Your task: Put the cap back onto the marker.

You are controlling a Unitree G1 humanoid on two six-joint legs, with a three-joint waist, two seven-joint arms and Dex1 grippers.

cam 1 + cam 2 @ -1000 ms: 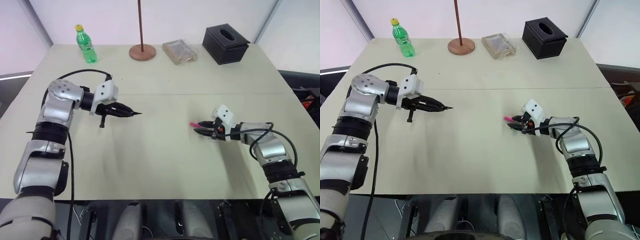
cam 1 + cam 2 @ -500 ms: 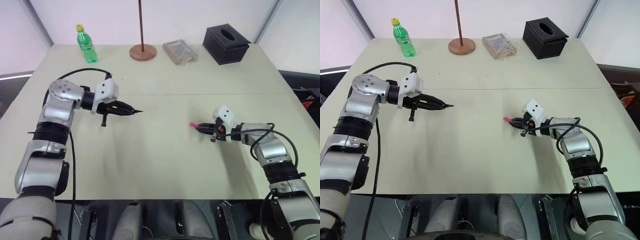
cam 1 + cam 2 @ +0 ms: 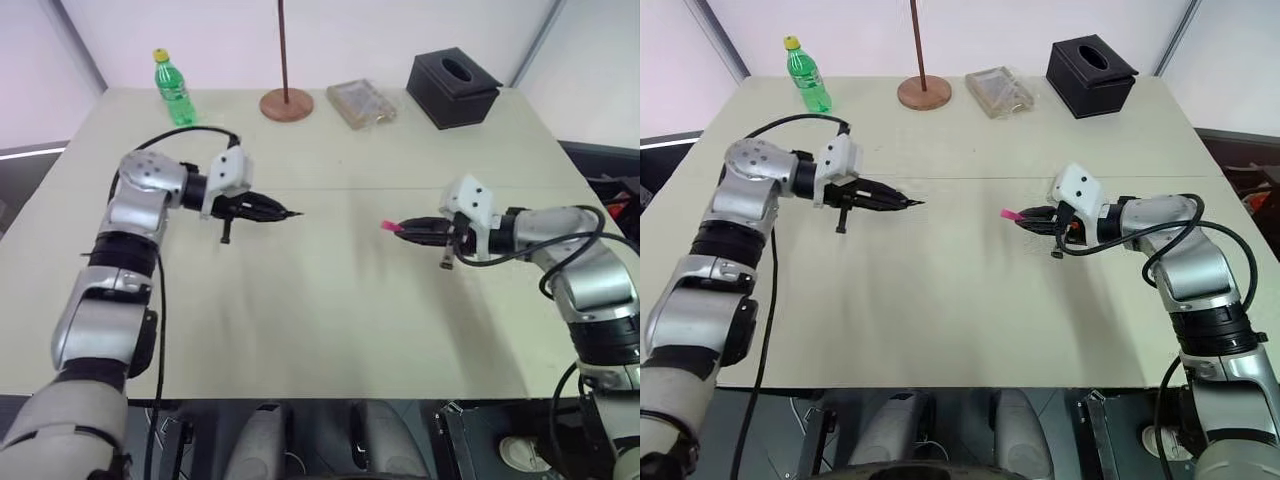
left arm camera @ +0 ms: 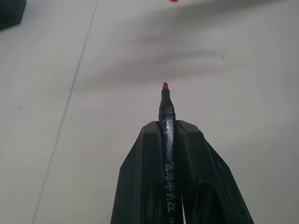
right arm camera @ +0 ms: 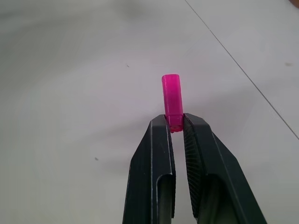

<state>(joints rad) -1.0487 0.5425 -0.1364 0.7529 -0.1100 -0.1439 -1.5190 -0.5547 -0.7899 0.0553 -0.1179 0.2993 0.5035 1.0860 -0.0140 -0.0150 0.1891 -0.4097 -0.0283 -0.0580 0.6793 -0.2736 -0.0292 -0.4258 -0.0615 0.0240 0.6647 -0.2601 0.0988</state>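
A black marker (image 4: 166, 126) with a red tip is clamped in my left gripper (image 3: 272, 212), its bare tip pointing right across the table toward the other arm. The pink cap (image 5: 172, 101) sticks out from the fingertips of my right gripper (image 3: 415, 230), which is shut on its base. Both are held above the table (image 3: 320, 300), the cap (image 3: 390, 227) about a hand's width right of the marker tip (image 3: 297, 214) and facing it. The cap (image 3: 1009, 214) sits slightly lower in the head views than the marker (image 3: 902, 202).
Along the far edge stand a green bottle (image 3: 172, 88), a wooden stand with a round base (image 3: 286, 103), a clear plastic packet (image 3: 360, 103) and a black tissue box (image 3: 452, 87). A seam (image 3: 380, 187) crosses the tabletop behind both grippers.
My right gripper has lifted the cap off the table and swung up. The left gripper has carried the marker to the right, narrowing the gap between tip and cap.
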